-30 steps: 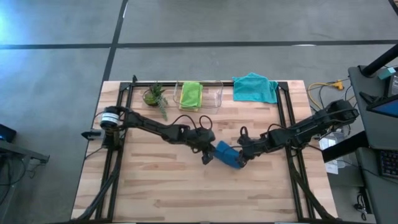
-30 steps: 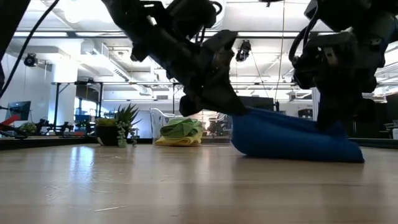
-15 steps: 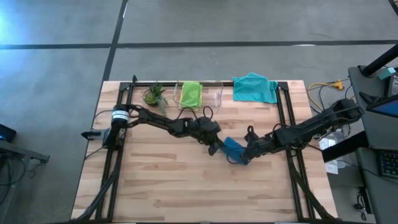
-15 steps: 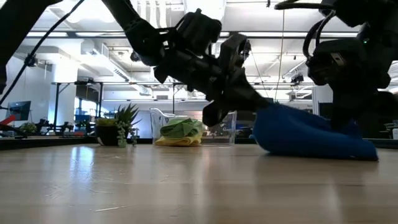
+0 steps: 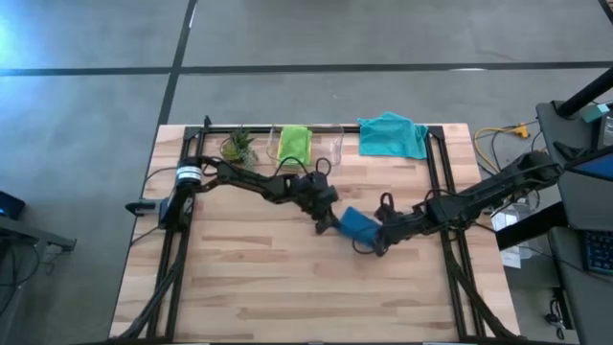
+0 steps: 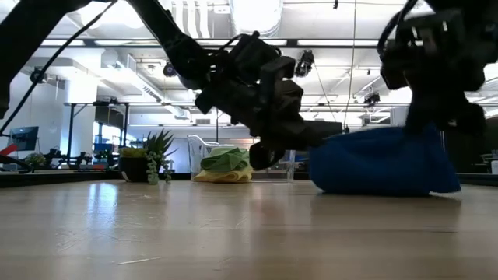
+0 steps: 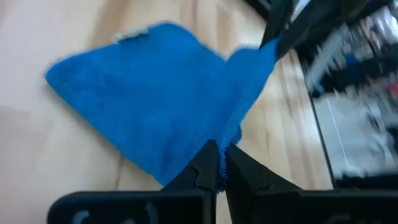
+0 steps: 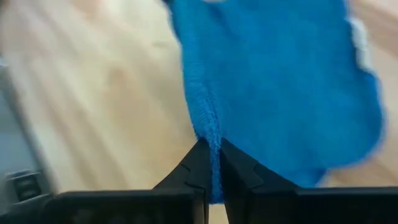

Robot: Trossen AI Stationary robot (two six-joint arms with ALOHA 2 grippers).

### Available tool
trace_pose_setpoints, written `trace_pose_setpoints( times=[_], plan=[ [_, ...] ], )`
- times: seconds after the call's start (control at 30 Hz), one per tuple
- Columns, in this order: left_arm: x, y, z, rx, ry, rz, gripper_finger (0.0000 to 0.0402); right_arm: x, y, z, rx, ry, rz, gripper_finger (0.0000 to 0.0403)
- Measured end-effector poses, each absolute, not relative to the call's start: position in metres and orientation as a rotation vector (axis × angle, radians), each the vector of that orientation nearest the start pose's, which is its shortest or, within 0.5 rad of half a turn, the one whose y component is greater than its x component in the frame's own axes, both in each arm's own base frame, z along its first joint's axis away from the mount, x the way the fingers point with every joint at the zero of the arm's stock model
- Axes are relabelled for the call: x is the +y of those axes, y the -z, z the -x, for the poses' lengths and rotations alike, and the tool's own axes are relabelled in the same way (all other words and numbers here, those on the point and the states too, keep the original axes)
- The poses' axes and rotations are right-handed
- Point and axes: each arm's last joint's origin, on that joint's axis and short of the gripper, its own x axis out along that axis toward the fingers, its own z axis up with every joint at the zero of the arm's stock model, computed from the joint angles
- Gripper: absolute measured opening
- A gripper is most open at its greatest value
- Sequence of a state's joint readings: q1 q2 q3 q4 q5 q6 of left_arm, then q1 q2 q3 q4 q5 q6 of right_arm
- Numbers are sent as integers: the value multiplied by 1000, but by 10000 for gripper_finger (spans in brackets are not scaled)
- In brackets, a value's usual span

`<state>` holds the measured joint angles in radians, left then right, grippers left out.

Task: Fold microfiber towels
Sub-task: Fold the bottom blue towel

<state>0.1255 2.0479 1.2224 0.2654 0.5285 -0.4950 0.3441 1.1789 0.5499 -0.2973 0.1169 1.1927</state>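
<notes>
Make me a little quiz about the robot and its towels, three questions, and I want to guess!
1. True or false: both tools are pinching the blue towel at once.
2. Which towel lies in the clear bin at the back of the table?
A. the teal towel
B. the lime green towel
C. the blue towel
3. Fill in the word: the teal towel lies at the table's back edge, on the ____ arm's side.

Key
1. True. The left tool and the right tool are each shut on an edge of the blue towel.
2. B. The lime green towel is in the bin.
3. right
</notes>
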Motion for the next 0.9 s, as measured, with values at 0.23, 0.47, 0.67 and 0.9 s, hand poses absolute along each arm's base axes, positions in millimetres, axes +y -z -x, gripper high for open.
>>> trace_pose_setpoints(
  times=[0.23, 0.47, 0.67, 0.9],
  plan=[
    [27, -138, -418, 773, 371, 573, 0, 80, -187, -209, 769, 180, -905, 50],
    [13, -130, -411, 865, 398, 489, 0, 95, -193, -207, 730, 123, -954, 103],
    [7, -135, -410, 859, 413, 479, 0, 98, -170, -211, 765, 292, -947, 104],
    [-1, -148, -407, 833, 436, 464, 0, 102, -140, -225, 824, 370, -938, 68]
  ],
)
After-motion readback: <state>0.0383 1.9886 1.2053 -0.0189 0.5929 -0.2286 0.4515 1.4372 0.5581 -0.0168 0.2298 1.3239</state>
